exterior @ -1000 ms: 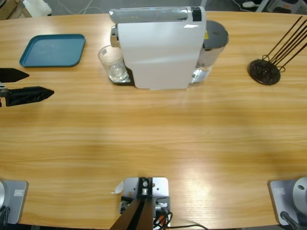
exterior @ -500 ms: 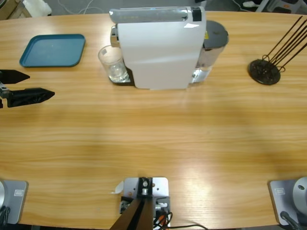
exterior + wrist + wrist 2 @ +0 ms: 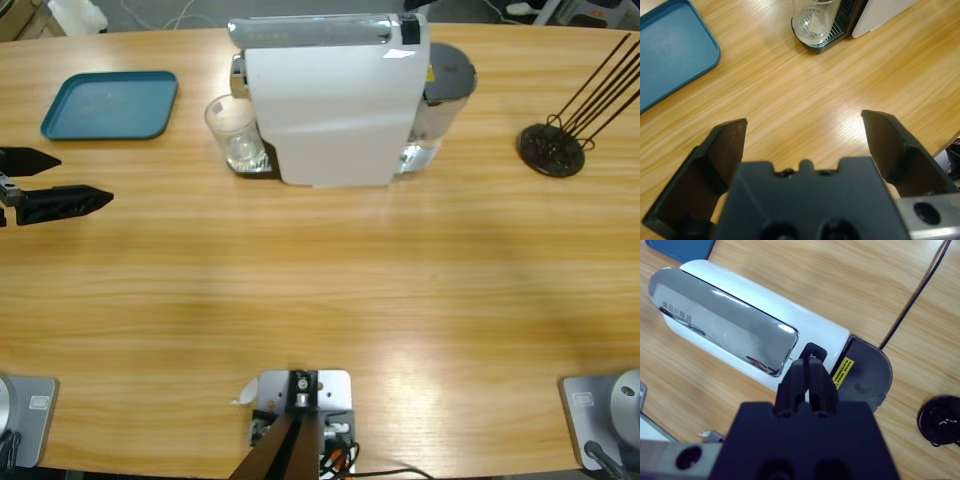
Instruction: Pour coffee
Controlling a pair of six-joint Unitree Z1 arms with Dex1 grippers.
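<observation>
High view looks straight down on a long wooden table (image 3: 330, 290). A white coffee machine (image 3: 330, 100) with a chrome top stands at twelve o'clock of the table's middle, and a clear glass (image 3: 236, 133) sits on its drip tray on the side toward nine o'clock, touching the machine. A teal tray (image 3: 110, 104) lies well apart at ten o'clock, and a black stand of thin rods (image 3: 552, 148) sits at two o'clock. The left gripper (image 3: 55, 178) enters from the nine o'clock edge, its two black jaws spread wide with nothing between them, well apart from the glass.

Judging by the glass, which looks clear with no dark liquid, no coffee has been poured; the brewing itself appears to be what remains.

Left wrist view adds the glass (image 3: 814, 21) from close by, standing upright on a dark grille, with the left gripper (image 3: 805, 135) aimed toward it across bare wood and the teal tray (image 3: 670, 52) at ten o'clock.

Right wrist view shows what the high view does not: the right gripper (image 3: 808, 371), jaws pressed together, poised directly over a small black button (image 3: 813, 352) at the right end of the chrome lid (image 3: 722, 322). Whether it touches the button cannot be told.
</observation>
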